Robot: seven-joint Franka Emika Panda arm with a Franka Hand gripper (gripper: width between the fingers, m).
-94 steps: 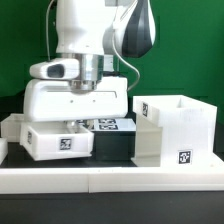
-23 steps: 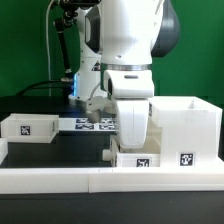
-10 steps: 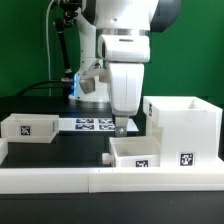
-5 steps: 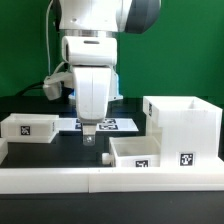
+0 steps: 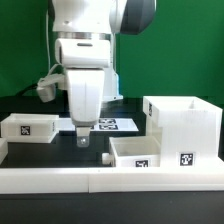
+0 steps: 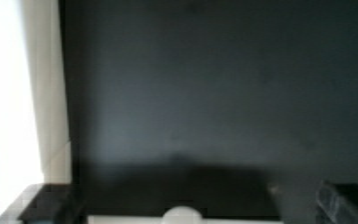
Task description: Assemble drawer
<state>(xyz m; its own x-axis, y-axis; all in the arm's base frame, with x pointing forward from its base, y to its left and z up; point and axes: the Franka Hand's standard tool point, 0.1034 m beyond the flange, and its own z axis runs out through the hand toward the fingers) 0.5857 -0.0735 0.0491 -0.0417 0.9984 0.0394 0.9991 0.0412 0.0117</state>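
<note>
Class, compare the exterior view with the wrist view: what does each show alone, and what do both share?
Only the exterior view shows the tall shell, the tray at that view's left, and the marker board. Only the wrist view shows the gripper open, with nothing between its fingers. Both show the black table, the gripper, and the tray beside the shell.

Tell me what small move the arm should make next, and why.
Probably shift down and toward the exterior view's right, to the tray beside the shell: the gripper hangs open and empty above the table, while that tray's knob sits just to that side.
</note>
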